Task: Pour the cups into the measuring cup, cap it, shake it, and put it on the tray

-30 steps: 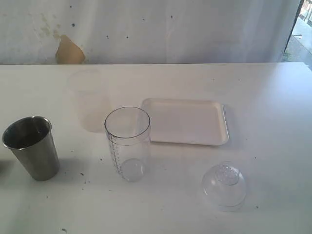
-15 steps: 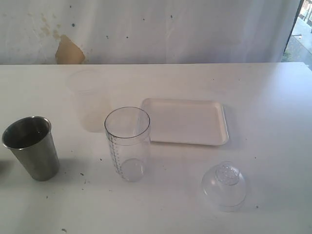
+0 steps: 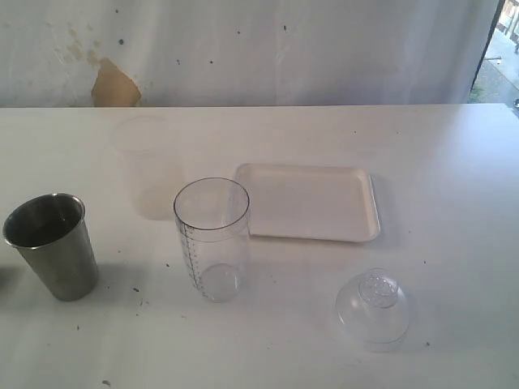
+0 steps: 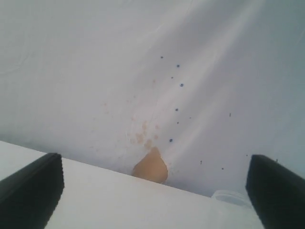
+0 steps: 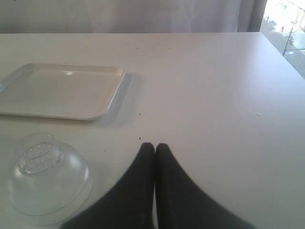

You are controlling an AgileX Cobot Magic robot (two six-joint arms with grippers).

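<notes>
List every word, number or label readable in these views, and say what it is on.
Measuring cup: dark graduation marks down its side; any figures are too small to read.
Steel cup, tray, clear domed lid, frosted cup: no text visible.

The place looks like a plain robot test bench in a lab-like room. A wide white table [image 3: 454,162], flecked with dark specks, fills most of the exterior view. Across the top of the frame hangs a creased white cloth backdrop [image 3: 324,49], with brownish stains and a tan patch [image 3: 113,85] at upper left. At the far upper right a strip of window [image 3: 496,57] shows daylight outdoors. A few props stand spaced apart: a steel tumbler [image 3: 53,247], a measuring cup [image 3: 212,239], a tray [image 3: 312,203] and a clear domed lid [image 3: 373,312].
</notes>
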